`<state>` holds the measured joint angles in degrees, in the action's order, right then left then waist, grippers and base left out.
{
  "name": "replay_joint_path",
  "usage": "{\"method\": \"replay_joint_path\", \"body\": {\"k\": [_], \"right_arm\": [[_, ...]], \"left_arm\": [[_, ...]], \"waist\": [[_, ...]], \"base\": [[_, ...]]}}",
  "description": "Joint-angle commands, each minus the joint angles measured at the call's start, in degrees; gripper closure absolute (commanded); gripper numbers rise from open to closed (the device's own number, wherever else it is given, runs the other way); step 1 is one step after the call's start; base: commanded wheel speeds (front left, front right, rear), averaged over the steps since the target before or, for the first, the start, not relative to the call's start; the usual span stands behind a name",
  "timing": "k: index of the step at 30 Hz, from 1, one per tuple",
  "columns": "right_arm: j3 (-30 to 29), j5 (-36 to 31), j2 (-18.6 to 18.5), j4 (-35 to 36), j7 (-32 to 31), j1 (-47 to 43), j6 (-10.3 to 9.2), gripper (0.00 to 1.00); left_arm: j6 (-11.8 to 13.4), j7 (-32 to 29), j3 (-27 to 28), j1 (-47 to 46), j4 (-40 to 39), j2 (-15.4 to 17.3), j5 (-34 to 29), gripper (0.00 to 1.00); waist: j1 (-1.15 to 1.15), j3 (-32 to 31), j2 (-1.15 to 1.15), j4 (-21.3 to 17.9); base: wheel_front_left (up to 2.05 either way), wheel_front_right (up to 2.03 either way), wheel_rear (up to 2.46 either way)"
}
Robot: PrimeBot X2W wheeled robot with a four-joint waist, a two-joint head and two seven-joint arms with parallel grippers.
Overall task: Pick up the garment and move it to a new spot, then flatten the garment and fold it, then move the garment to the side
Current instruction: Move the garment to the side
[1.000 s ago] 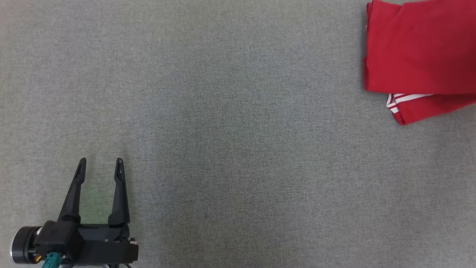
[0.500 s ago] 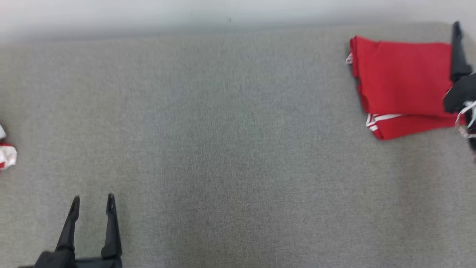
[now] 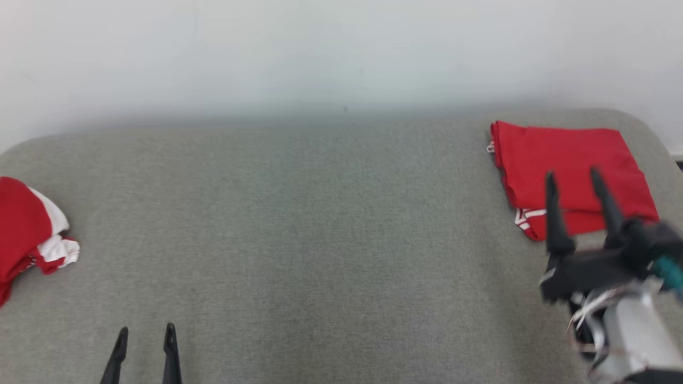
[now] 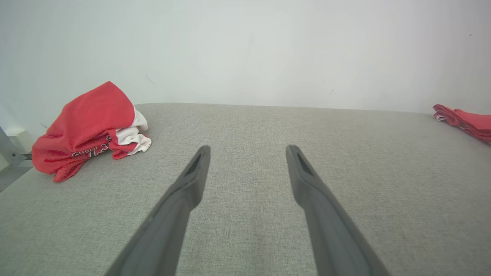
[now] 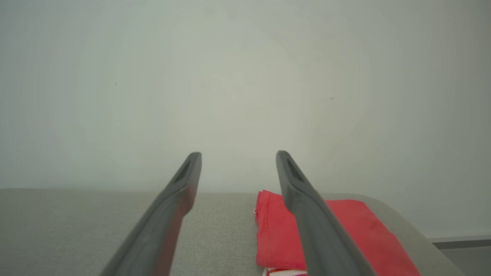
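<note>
Standing apart and empty, left gripper shows dark tapered fingers cut off below; right gripper, blurred, gapes empty too. On the woven grey pad a crumpled red-white mesh heap lies left, cropped; the garment, a flat folded red rectangle, sits far right.

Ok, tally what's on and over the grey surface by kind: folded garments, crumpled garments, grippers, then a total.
Folded red garment: 1
Crumpled red-and-white garment: 1
Open grippers, left gripper and right gripper: 2
Total: 4
</note>
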<state>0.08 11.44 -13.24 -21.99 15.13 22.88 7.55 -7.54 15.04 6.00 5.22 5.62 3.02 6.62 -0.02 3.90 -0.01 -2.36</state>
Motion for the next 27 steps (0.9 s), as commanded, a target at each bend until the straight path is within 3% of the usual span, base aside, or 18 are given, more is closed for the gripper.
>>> {"method": "replay_joint_path", "body": {"k": [1, 12, 19, 27], "right_arm": [[0.27, -0.80, 0.84, 1.19, 0.02, -2.24, -0.10, 0.00], [-1.58, -4.69, 8.92, 13.00, 0.01, -19.93, -0.10, 0.00], [-3.79, -5.42, 10.36, 16.31, 0.02, -27.55, -0.10, 0.00], [-3.51, -2.52, 10.38, 16.13, 0.02, -30.17, -0.10, 0.00]], "left_arm": [[0.11, 0.18, -0.21, 0.96, 0.31, -0.13, -0.16, 0.00], [0.11, 0.18, -1.67, 0.74, 1.19, -0.15, 0.58, 0.00], [0.11, 0.18, -2.72, 1.28, 1.63, -0.16, 1.02, 0.00], [0.11, 0.18, -3.08, 1.84, 1.97, -0.15, 1.06, 0.00]], "waist": [[0.02, -2.16, 0.01, 1.76], [0.02, -4.61, 0.01, 3.22], [0.02, -5.49, 0.01, 2.98], [0.02, -5.90, 0.01, 2.46]], "base": [[0.00, 0.00, 0.00], [0.00, 0.00, 0.00], [0.00, 0.00, 0.00], [0.00, 0.00, 0.00]]}}
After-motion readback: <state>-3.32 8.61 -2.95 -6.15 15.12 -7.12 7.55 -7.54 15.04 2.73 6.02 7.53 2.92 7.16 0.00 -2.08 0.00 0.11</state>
